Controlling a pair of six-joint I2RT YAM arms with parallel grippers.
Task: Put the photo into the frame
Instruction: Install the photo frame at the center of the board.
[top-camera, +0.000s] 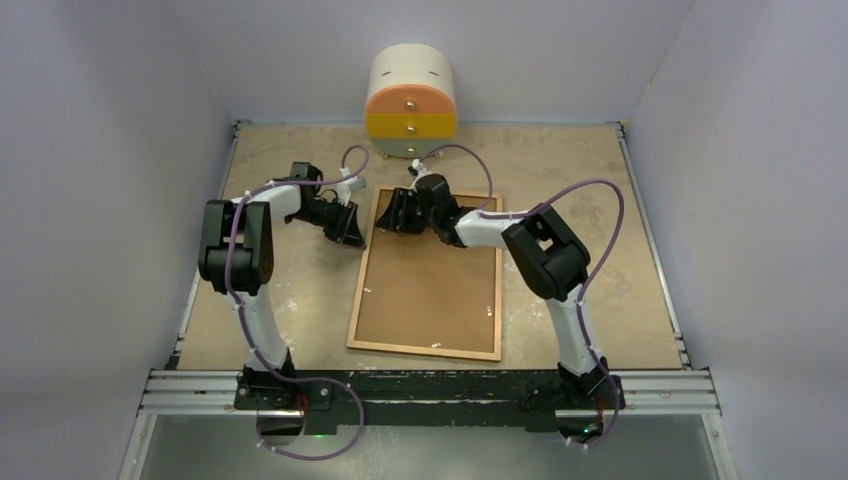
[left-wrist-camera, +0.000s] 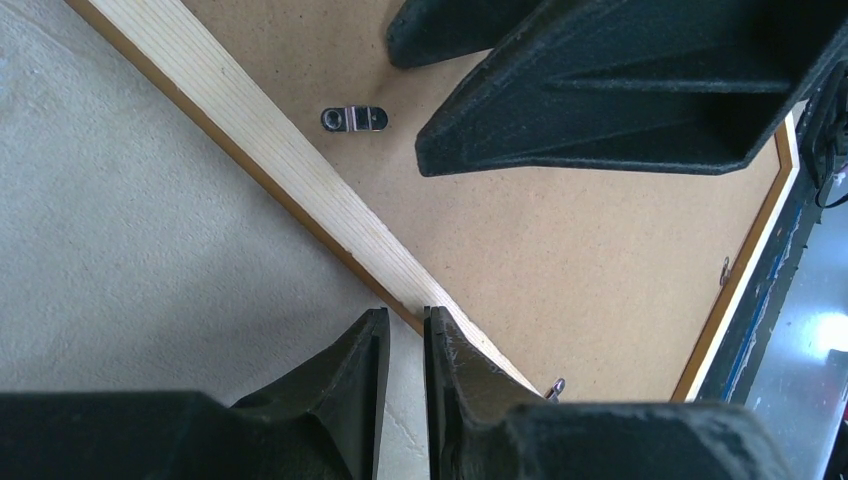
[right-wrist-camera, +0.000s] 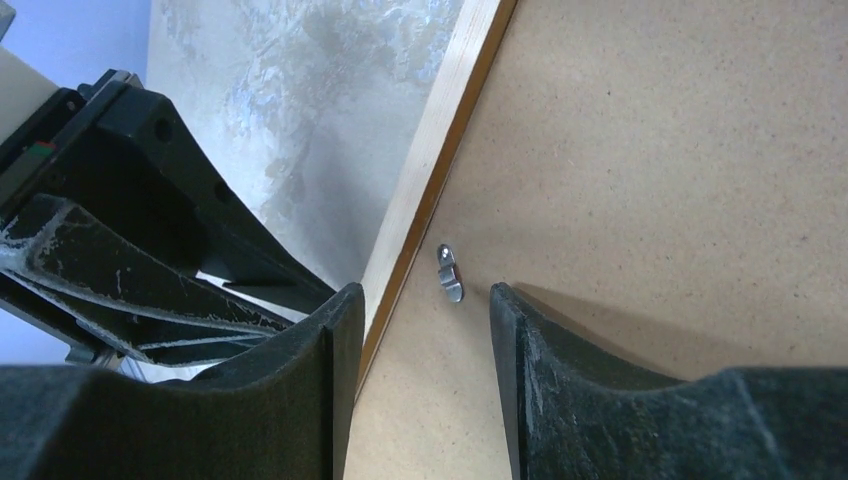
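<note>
The frame lies face down in the middle of the table, its thin wooden rim around a brown backing board. The photo is hidden. My left gripper is at the frame's left side. In the left wrist view, the left gripper is closed to a narrow slit with nothing in it, right at the rim. My right gripper is over the board's far edge. In the right wrist view, the right gripper is open and empty, with a small metal clip just ahead between its tips.
A round cabinet with orange and yellow drawers stands at the back, just beyond the frame. Another metal clip lies on the board. The two grippers are close together, and the right fingers fill the upper left wrist view. Walls enclose the table.
</note>
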